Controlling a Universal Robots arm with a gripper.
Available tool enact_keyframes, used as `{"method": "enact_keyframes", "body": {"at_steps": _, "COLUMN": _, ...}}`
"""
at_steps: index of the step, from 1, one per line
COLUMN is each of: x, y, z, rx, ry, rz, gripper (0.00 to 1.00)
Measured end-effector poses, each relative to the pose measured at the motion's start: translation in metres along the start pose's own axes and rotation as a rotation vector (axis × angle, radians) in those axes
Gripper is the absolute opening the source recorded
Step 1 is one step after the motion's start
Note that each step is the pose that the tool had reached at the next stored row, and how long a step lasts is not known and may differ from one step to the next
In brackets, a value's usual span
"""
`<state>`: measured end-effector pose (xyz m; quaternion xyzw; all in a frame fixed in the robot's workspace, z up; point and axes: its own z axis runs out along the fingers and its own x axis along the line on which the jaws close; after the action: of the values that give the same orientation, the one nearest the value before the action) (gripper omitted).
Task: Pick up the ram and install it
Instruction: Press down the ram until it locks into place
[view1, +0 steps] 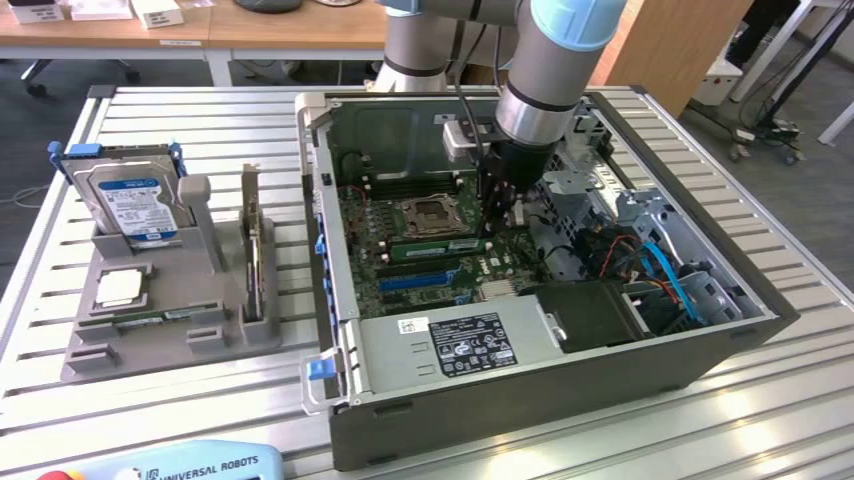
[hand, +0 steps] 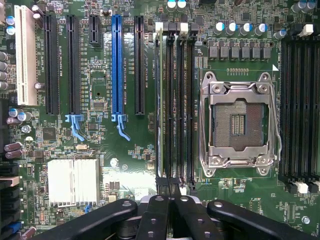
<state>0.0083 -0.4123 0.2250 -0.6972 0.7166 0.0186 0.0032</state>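
Observation:
The ram (view1: 430, 244) is a thin green stick seated on edge in a memory slot just beside the empty CPU socket (view1: 430, 212), inside the open computer case. In the wrist view the ram (hand: 161, 100) runs edge-on along the outermost black slot. My gripper (view1: 503, 232) hangs low over the motherboard at one end of that slot bank. Its fingers are shut together (hand: 172, 192) over the slot ends. Whether they touch the ram I cannot tell.
On the exterior view's left, a grey holder (view1: 200, 330) carries a silver hard drive (view1: 131, 205), a dark expansion card (view1: 251, 235) on edge and a CPU chip (view1: 118, 288). The case walls (view1: 534, 400), power supply (view1: 447, 345) and blue cables (view1: 661, 270) surround the gripper.

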Motion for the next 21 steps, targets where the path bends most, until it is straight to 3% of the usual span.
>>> {"method": "enact_keyframes", "body": {"at_steps": 21, "x": 0.0, "y": 0.0, "z": 0.0014, "rx": -0.0001, "ry": 0.0001, "rz": 0.0, "gripper": 0.1}}
